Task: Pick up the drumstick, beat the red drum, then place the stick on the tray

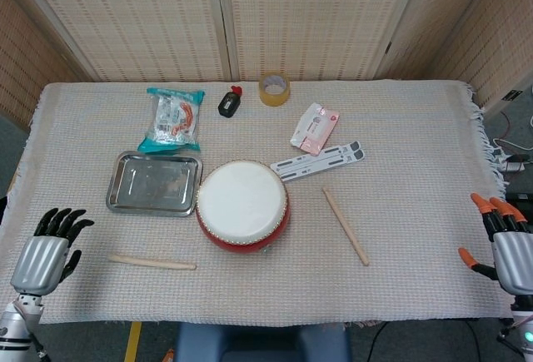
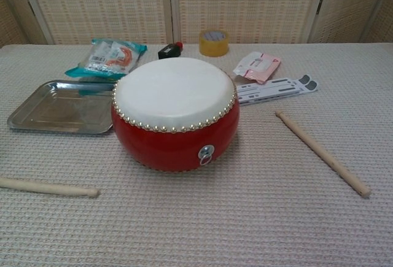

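Observation:
The red drum (image 1: 242, 205) (image 2: 175, 112) with a white skin stands at the table's middle. One wooden drumstick (image 1: 151, 261) (image 2: 48, 186) lies flat to its front left, a second drumstick (image 1: 346, 225) (image 2: 322, 152) lies slanted to its right. An empty steel tray (image 1: 154, 183) (image 2: 58, 107) sits left of the drum. My left hand (image 1: 48, 250) hovers at the table's front left corner, fingers apart, holding nothing, left of the near drumstick. My right hand (image 1: 504, 244) is off the table's right edge, fingers apart and empty. Neither hand shows in the chest view.
Along the back lie a snack packet (image 1: 172, 118), a small black object (image 1: 230, 101), a tape roll (image 1: 274, 88), a pink-and-white pack (image 1: 314, 127) and a flat white strip (image 1: 319, 161). Woven screens stand behind the table.

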{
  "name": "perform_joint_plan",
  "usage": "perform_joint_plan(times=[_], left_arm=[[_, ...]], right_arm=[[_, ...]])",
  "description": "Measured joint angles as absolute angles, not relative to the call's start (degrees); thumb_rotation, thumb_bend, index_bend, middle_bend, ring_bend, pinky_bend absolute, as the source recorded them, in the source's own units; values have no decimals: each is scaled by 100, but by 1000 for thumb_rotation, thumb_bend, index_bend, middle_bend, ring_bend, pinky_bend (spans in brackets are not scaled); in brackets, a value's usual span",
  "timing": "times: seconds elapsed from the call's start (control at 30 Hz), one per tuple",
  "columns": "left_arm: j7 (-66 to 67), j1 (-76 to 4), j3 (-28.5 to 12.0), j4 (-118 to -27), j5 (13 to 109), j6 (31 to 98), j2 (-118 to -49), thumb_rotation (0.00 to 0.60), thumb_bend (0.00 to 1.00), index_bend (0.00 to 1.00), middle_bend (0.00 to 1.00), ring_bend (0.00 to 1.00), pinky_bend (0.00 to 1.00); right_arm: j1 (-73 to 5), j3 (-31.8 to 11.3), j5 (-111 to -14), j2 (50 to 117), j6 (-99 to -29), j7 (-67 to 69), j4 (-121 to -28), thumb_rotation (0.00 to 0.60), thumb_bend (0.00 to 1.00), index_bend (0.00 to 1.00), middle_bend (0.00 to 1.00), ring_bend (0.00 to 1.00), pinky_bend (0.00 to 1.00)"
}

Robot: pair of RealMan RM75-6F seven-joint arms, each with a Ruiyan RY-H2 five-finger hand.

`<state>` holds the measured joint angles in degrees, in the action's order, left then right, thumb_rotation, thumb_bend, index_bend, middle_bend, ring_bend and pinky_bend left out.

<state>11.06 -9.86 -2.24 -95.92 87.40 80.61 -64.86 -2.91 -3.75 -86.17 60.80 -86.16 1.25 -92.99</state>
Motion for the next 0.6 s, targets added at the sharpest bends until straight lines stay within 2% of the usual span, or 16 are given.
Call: perform_joint_plan(times=[0.1,0.43,0.6], left_arm=[[1049,-1116,-173,-9618,8824,7813,-6468,600,359,366,190,122,93],[1264,-1595,98,-9976,8572,6470,-6488,600,352,373,195,127,91],[1555,-1741,125,-10020,8307,6244,-6841,600,332,391,194,127,91]], right_arm=[[-278,-377,-8626,6064,-8642,129,-9313,600,224,33,138,22,131],[-249,-364,-8593,6080,-8635,225,-9256,600,224,35,138,22,131],[-248,-369,-8613,6087,-8651,272,-9219,600,224,41,138,22,131]])
